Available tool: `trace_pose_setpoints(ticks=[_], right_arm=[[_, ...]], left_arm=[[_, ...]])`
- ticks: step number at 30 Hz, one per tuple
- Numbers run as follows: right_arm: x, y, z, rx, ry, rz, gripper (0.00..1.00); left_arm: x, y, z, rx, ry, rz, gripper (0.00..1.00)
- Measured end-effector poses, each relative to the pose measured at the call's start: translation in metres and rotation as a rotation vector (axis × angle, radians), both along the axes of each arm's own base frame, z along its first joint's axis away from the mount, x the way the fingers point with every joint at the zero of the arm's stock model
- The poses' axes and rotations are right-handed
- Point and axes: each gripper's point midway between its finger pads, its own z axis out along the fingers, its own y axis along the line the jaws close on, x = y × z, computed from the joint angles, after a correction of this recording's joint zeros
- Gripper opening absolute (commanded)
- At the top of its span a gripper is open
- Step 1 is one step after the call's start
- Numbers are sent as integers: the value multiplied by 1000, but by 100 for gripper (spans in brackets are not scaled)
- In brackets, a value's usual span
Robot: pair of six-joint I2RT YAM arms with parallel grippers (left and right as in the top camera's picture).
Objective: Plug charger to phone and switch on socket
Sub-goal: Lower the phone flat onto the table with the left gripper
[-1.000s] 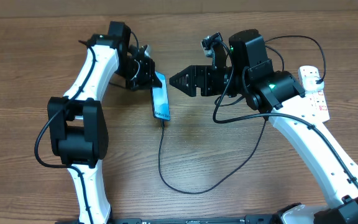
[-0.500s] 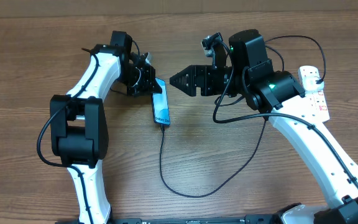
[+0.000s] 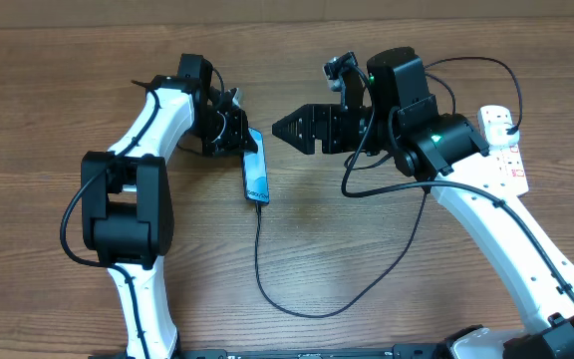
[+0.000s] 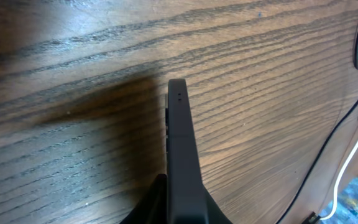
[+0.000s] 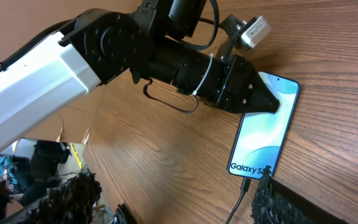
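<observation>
Pinching the top end of the phone (image 3: 256, 170), the left end effector (image 3: 239, 138) has its fingers pressed onto it. The right end effector (image 3: 277, 128), fingers spread, hovers just right of the phone. The socket (image 3: 506, 150) lies at the bench (image 3: 367, 259) edge, well apart. The charger (image 3: 257, 261) meets the phone's lower end.

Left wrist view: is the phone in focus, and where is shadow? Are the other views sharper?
Left wrist view: the phone is dark, softest nearest the lens, with a broad shadow on the table to its left. Right wrist view: its screen text reads clearly. Overhead view: even light, sharp.
</observation>
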Motion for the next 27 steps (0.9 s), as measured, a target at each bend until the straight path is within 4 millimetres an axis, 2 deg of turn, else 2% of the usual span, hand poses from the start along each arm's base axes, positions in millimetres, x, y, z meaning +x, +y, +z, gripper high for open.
trace_pose_setpoints(ticks=[15,27], right_arm=[[1,-1,-1,-6,-3,-7,83],[1,-1,-1,-6,-2,-7,83]], left_arm=[[6,19,-11,129,-26,16,15],[7,19,-13,168,-39,9,16]])
